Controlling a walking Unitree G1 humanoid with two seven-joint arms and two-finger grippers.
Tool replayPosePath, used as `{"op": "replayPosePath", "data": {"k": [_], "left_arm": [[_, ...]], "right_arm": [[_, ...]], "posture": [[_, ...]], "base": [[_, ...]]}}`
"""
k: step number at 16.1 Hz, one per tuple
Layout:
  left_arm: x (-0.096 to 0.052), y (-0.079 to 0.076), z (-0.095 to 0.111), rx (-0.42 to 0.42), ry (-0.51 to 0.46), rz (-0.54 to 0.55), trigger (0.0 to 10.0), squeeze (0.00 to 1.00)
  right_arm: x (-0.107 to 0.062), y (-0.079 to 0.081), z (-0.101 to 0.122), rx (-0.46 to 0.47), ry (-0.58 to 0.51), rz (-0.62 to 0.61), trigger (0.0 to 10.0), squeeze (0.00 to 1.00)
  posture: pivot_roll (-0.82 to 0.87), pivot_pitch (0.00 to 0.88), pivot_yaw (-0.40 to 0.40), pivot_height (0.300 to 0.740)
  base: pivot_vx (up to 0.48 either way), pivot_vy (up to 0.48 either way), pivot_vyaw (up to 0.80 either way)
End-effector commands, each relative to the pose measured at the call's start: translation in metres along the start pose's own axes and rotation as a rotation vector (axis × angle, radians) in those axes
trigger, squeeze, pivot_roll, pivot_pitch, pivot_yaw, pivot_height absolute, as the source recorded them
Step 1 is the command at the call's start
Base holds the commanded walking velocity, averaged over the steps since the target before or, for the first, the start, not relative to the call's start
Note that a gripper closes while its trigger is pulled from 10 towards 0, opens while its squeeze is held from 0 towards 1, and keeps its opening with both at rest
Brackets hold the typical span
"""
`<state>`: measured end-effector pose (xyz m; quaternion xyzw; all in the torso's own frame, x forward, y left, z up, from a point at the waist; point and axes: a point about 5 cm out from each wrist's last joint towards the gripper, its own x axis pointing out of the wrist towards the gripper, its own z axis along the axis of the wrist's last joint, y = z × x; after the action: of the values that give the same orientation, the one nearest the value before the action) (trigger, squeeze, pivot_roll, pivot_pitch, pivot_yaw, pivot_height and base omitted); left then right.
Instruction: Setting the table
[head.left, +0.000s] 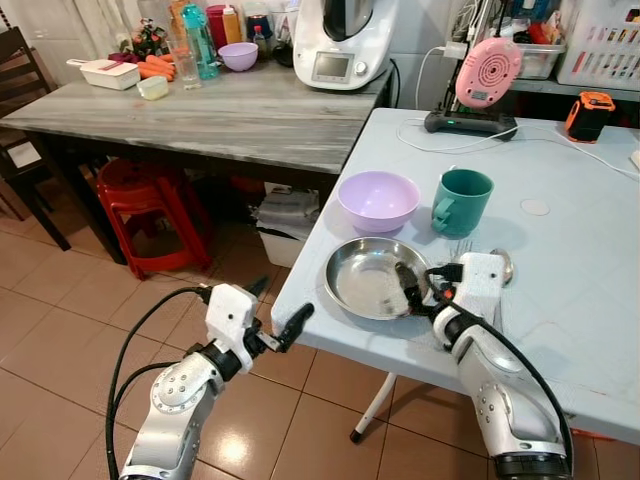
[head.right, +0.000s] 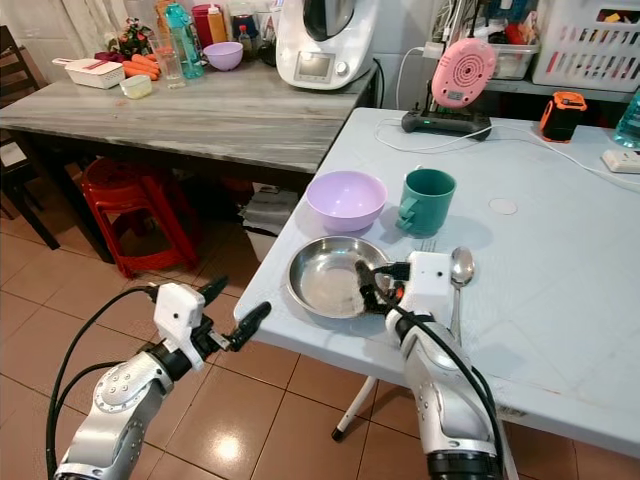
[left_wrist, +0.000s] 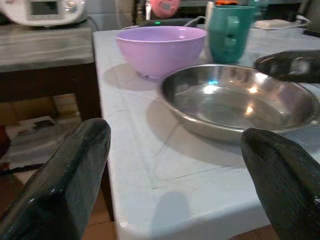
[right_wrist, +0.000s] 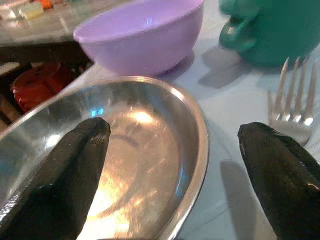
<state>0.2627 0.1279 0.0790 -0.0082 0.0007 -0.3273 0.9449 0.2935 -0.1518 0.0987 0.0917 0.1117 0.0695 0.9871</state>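
Pincer (head.left: 418, 288) spread astride steel plate (head.left: 365, 283) rim.

Home kitchen: food processor (head.left: 340, 40) (white), carrots (head.left: 156, 68), tiled floor (head.left: 60, 320).

Right gripper (right_wrist: 175, 165) fingers spread wide apart, one black fingertip (right_wrist: 70, 170) over the inside of the shiny round stainless steel plate (right_wrist: 150, 165), the other fingertip (right_wrist: 282, 170) off the plate above the pale blue tabletop (right_wrist: 225, 125). Plate rim runs between the two fingers. Lilac plastic bowl (right_wrist: 142, 35) just beyond the plate. Teal green ceramic mug (right_wrist: 272, 30) beside the bowl, handle toward it. Silver metal fork (right_wrist: 295, 102) lies beside the plate, tines pointing at the mug.
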Motion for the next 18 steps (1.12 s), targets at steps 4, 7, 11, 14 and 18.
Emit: {"op": "replayPosePath", "data": {"k": [4, 7, 11, 14, 18], "left_arm": [[0.001, -0.002, 0.011, 0.068, -0.023, -0.099, 10.0, 0.0], [0.0, -0.004, 0.013, 0.097, -0.017, -0.133, 10.0, 0.0], [0.0, -0.006, 0.015, 0.103, -0.017, -0.159, 10.0, 0.0], [0.0, -0.008, 0.016, 0.102, -0.016, -0.179, 10.0, 0.0], [0.001, -0.01, 0.016, 0.103, -0.009, -0.213, 10.0, 0.0]], "right_arm": [[0.009, 0.006, -0.003, 0.021, 0.056, 0.034, 0.0, 0.0], [0.013, 0.011, 0.001, 0.017, 0.05, 0.047, 0.0, 0.0], [0.016, 0.019, -0.003, 0.027, 0.084, 0.078, 0.0, 0.0], [0.016, 0.022, -0.009, 0.028, 0.123, 0.094, 0.0, 0.0], [0.017, 0.023, -0.014, 0.064, 0.153, 0.095, 0.6, 0.0]], "posture": [[-0.06, 0.0, 0.072, 0.74], [-0.06, 0.0, 0.075, 0.74], [-0.05, 0.0, 0.073, 0.74], [-0.05, 0.0, 0.071, 0.74], [-0.06, 0.0, 0.067, 0.74]], "base": [[0.0, 0.0, 0.0], [0.0, 0.0, 0.0], [0.0, 0.0, 0.0], [0.0, 0.0, 0.0], [0.0, 0.0, 0.0]]}}
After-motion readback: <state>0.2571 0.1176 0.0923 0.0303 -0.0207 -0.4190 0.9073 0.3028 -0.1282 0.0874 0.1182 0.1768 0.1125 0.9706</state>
